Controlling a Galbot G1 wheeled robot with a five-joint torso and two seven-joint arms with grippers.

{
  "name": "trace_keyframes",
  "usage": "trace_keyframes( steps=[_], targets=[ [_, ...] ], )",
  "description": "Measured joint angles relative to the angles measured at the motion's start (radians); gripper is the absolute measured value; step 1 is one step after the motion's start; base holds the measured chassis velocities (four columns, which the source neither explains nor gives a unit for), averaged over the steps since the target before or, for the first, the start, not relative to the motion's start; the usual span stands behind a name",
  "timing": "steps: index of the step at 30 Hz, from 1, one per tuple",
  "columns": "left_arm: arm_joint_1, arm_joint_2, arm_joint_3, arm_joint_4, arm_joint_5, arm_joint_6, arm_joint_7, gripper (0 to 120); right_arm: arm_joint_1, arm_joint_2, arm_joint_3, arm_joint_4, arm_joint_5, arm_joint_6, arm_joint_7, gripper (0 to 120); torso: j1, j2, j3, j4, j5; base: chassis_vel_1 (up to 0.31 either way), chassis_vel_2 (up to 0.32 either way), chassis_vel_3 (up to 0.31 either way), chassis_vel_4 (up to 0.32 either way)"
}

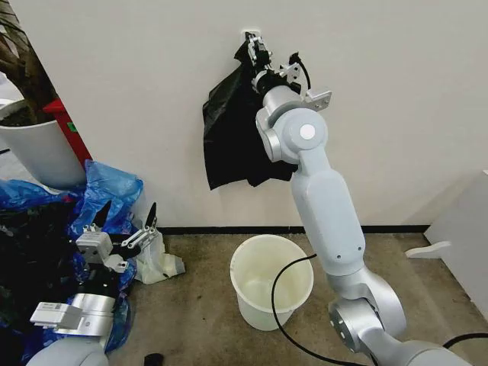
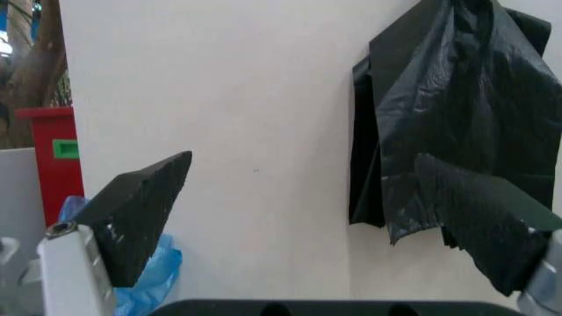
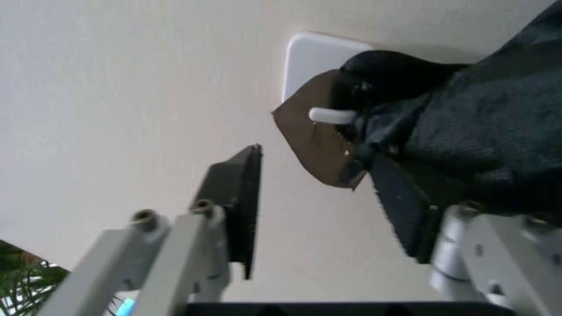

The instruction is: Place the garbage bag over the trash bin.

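Two arms are at work before one pale wall [image 1: 152,91], the largest thing in sight. One bunch of black bags, the garbage bag [image 1: 232,141] among them, hangs flat against that wall from one small white hook [image 3: 332,116] on a white plate [image 3: 307,59]; how many bags the bunch holds cannot be counted. One trash bin [image 1: 271,280], round and cream-white, stands upright and open on the floor [image 1: 206,305] below the bag, well apart from it, with a black cable hanging in front of its rim. One heap of blue plastic bags [image 1: 107,191] lies on the floor at the robot's left, beside one white plant pot [image 1: 38,149] and a red box [image 1: 65,126]. The right gripper [image 3: 330,197] is raised to the top of the bunch, just under the hook, its fingers about half apart and closing: one finger [image 3: 237,197] stands clear against the wall, the other lies against the black plastic without pinching it. The left gripper [image 1: 126,217] is low, above the blue bags, its two dark fingers also apart and holding nothing.
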State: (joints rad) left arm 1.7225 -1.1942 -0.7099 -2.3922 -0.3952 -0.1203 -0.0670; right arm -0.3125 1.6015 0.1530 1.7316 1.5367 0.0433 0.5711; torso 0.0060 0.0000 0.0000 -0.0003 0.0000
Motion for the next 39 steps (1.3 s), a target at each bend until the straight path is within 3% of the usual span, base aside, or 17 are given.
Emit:
trace_keyframes(
  steps=[11,27,39],
  targets=[
    [0.000,-0.001,0.000,-0.006,0.000,-0.002,-0.003,100,-0.019,-0.008,-0.001,0.001,0.003,-0.001,-0.004,0,0.000,0.000,0.000,0.0000,0.0000,0.000,0.000,0.000,0.000],
    [0.004,-0.002,0.001,-0.019,0.001,-0.002,-0.005,100,-0.047,-0.028,-0.012,0.038,0.019,-0.002,0.017,0,0.000,0.000,0.000,0.0000,0.0000,0.000,0.000,0.000,0.000],
    [0.009,-0.006,0.002,-0.026,0.005,-0.002,-0.005,100,-0.166,-0.063,-0.046,0.116,0.027,-0.004,0.024,0,0.000,0.000,0.000,0.0000,0.0001,0.000,0.000,0.000,0.000]
  ],
)
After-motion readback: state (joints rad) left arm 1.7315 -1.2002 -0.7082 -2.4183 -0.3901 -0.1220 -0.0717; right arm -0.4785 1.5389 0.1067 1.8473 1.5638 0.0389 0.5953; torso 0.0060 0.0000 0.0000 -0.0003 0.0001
